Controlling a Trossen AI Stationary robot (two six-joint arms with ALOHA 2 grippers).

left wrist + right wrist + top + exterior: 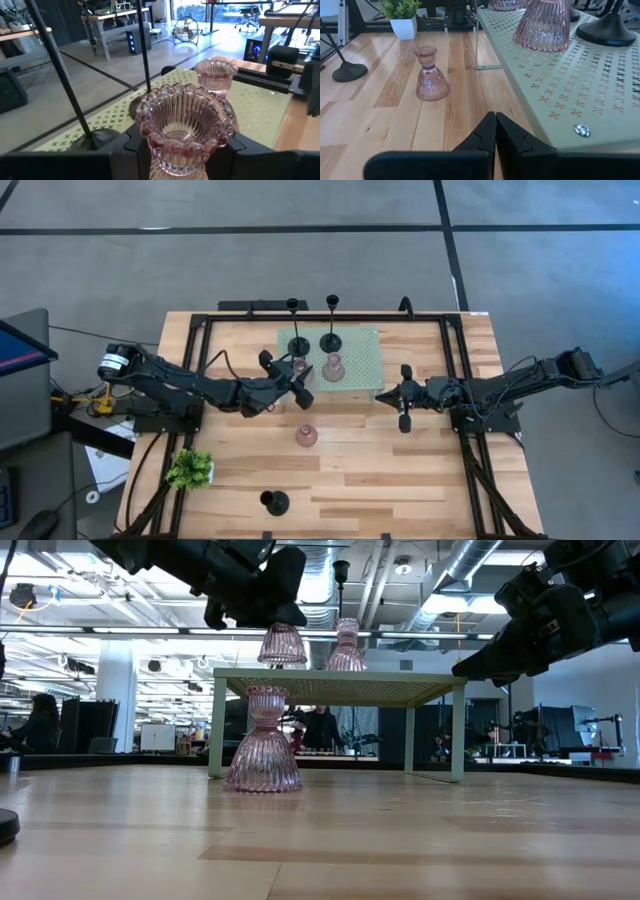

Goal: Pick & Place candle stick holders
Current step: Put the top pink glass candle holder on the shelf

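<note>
Bright, even overhead lighting; soft shadows. Low view: backlit ceiling lights (455, 602), arms silhouetted. Left wrist view: background blurred.

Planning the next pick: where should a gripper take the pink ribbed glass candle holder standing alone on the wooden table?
Probably at the narrow waist of the pink ribbed glass candle holder, from above: it stands upright, flaring below and above, with open table around.

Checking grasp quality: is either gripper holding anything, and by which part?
The left gripper holds a pink ribbed glass candle holder by its narrow waist below the cup. The right gripper is shut, holding nothing.
</note>
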